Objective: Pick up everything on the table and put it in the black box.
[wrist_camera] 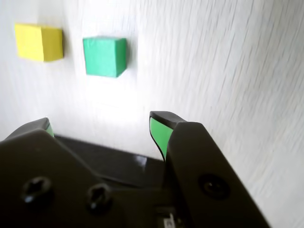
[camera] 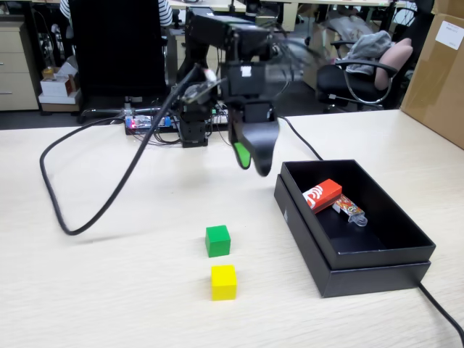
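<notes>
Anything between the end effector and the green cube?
Nothing visible. The end effector hangs open and empty above bare table; the green cube sits clear, with the yellow cube beside it, apart.

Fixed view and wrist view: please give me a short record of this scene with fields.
gripper: open, empty, in the air above the table
green cube: on the table, left of the black box in the fixed view
yellow cube: on the table, apart from the green cube, nearer the camera
black box: holds the red block and an orange packet
left to move: both cubes
</notes>
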`<state>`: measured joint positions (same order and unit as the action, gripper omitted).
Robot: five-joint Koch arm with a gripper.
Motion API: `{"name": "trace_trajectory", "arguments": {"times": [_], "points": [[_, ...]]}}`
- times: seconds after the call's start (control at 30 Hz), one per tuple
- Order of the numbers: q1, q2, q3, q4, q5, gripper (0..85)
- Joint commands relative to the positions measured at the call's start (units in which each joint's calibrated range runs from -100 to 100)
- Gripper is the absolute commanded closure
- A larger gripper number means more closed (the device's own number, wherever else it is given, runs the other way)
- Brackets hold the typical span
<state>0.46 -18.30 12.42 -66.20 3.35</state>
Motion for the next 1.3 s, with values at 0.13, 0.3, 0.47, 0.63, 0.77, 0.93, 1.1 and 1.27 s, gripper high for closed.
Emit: {"name": "trace_trajectory", "arguments": {"times": [0.13, 0.3, 0.47, 0.63, 0.77, 0.93, 1.1, 1.27], "points": [[-2.74, 12.51, 7.53, 2.31, -1.66, 43.9], [-3.66, 19.62, 12.51, 2.66, -2.00, 43.9], [-4.25, 22.26, 13.33, 4.99, -2.59, 44.0], [-4.69, 25.59, 14.96, 5.08, -2.78, 43.9], [-4.49, 28.69, 15.14, 5.08, -2.78, 44.0], [-4.30, 29.49, 15.32, 5.16, -2.78, 44.2], [-4.30, 31.21, 15.32, 5.60, -3.27, 54.4], [-4.59, 31.79, 15.05, 6.81, -3.57, 66.9]]}}
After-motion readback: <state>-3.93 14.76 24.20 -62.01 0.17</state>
